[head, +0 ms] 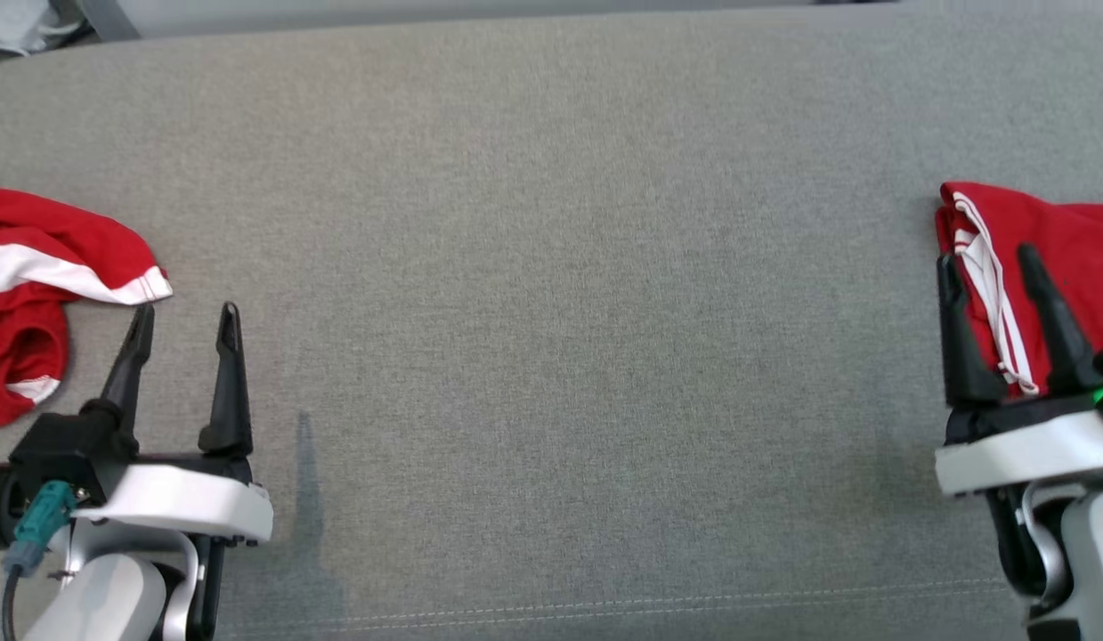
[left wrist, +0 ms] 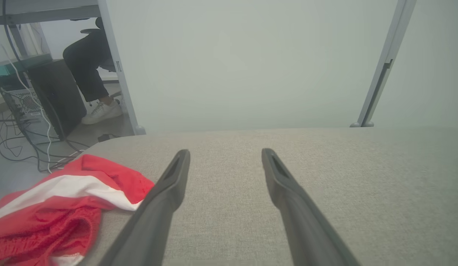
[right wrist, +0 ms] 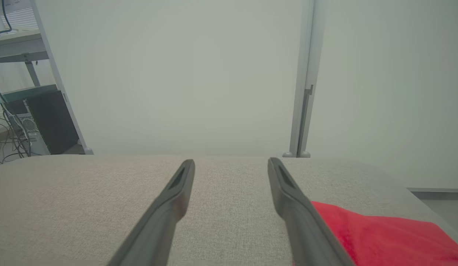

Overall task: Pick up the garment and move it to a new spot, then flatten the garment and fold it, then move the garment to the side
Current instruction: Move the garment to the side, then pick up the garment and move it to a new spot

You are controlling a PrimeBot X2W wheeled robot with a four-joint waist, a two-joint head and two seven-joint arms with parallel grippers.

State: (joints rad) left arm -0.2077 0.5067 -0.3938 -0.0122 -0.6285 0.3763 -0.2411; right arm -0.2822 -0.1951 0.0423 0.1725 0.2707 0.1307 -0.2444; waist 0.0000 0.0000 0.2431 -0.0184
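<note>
Left gripper [head: 188, 308] spread, empty, beside crumpled garment [head: 35, 236]; right gripper [head: 985, 255] spread by folded garment [head: 1072, 245]

No text, label, brand, number or sign can be read in any view. The white marks on the red garment [head: 44, 236] are plain stripes, not letters.
</note>
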